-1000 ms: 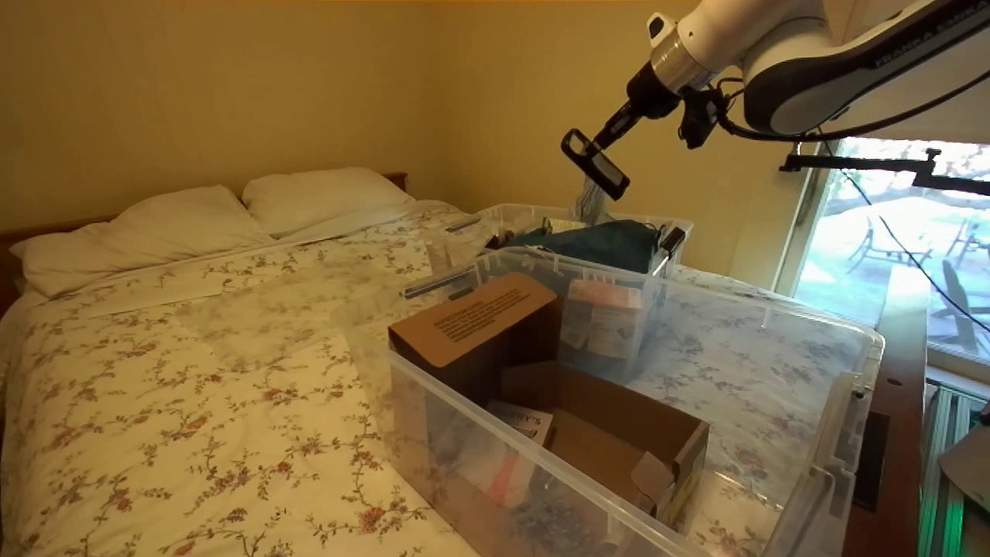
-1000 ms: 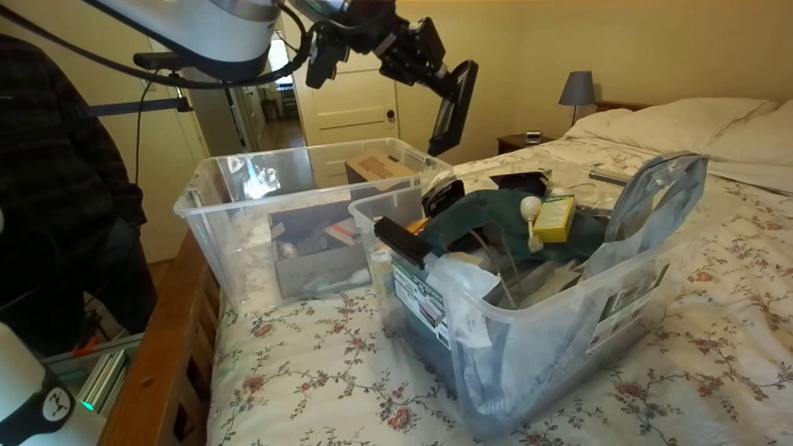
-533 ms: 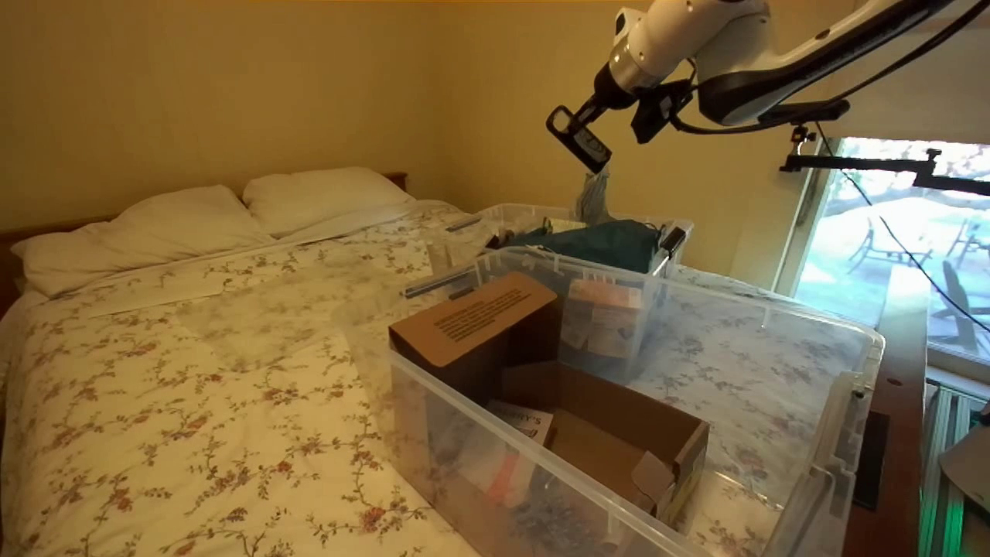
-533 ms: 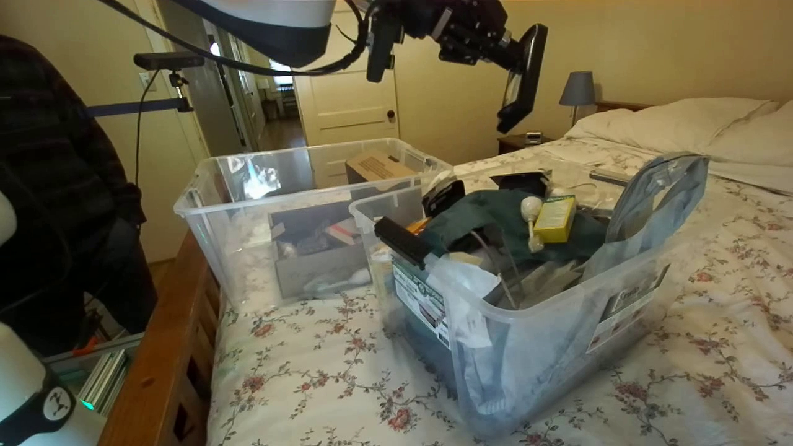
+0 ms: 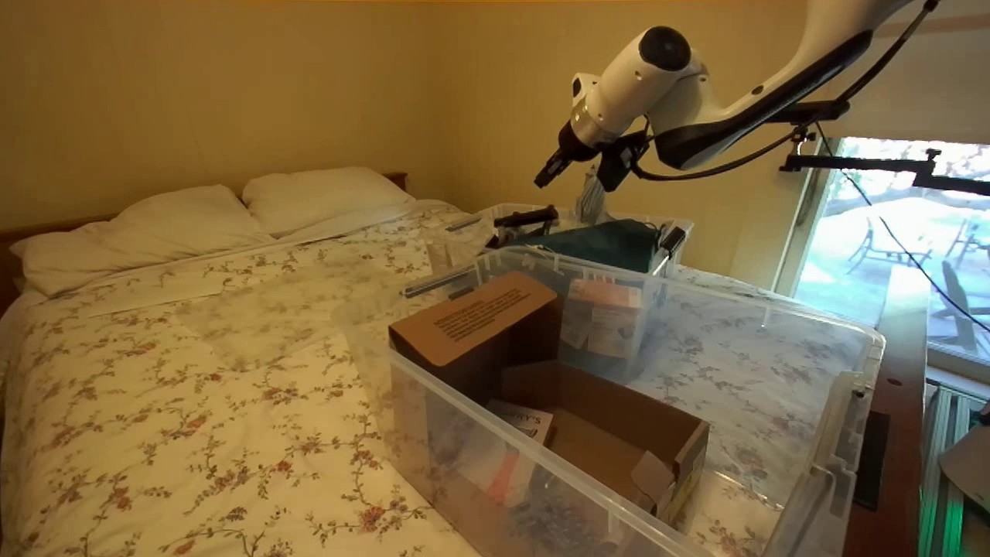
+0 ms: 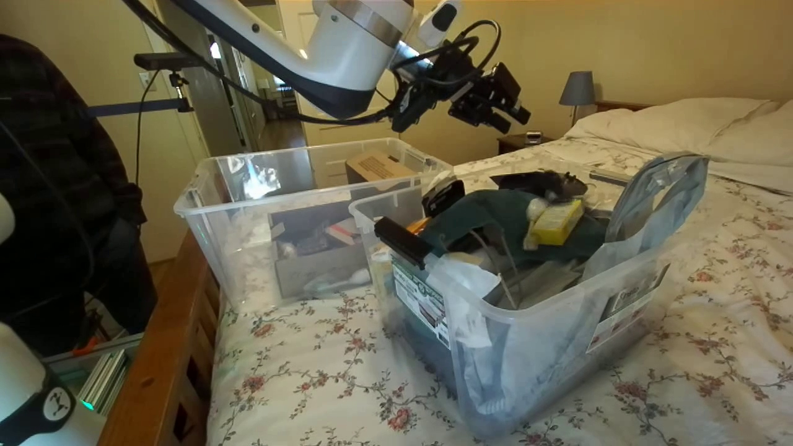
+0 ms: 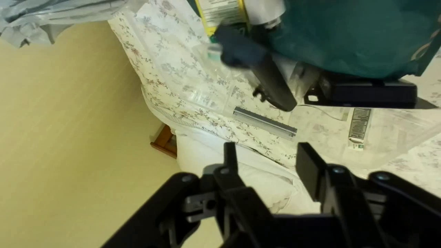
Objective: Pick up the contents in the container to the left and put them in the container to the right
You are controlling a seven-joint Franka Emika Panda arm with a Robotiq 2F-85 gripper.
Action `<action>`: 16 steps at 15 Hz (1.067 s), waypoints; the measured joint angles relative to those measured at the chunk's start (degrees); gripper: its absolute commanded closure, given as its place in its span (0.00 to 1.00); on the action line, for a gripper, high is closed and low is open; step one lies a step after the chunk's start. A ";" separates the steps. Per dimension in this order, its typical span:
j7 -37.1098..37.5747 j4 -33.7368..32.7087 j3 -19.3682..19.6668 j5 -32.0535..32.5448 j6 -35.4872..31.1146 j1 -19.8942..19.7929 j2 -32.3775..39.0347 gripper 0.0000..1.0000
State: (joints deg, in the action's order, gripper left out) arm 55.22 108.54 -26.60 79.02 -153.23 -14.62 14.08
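Toward twelve o'clock of a clear container (image 6: 539, 365), in both exterior views, the gripper (image 7: 266, 151) is hanging tilted, its jaws standing well apart and released, with only background showing between them. Toward twelve o'clock of that gap in the wrist view, a dark item (image 7: 262, 67) is showing as a blurred, long-handled shape (whether it is resting on the things below or hanging above them, I am not able to tell). In an exterior view it is appearing near the top of that same container, at six o'clock from the jaws and apart from them, and at about ten o'clock from a teal thing (image 5: 607, 244). That teal thing is spreading across the container; at its three o'clock, in an exterior view, a yellow box (image 6: 557, 222) is lying tilted, and farther that way a grey bag (image 6: 627, 207) is rising above the rim. Just beside in that view, toward ten o'clock, another clear container (image 6: 248, 204) is holding an open brown cardboard box (image 5: 626, 402). Both containers are standing on a flower-patterned bed, with white pillows (image 5: 332, 201) lying toward ten o'clock in an exterior view.
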 measured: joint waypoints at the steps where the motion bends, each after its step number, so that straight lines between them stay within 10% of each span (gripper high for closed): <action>1: -0.11 -0.10 -0.03 -0.06 0.05 0.02 0.33 0.13; 4: -2.51 1.77 -1.40 -1.72 -0.82 -0.04 -1.33 0.00; 7: -9.74 9.83 2.12 -8.32 -8.70 4.74 -8.01 0.00; 16: -21.03 33.63 -3.29 -10.36 -27.06 11.01 -25.54 0.00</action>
State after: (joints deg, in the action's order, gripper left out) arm 34.19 142.17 -29.88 68.66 -180.29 -3.61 -11.46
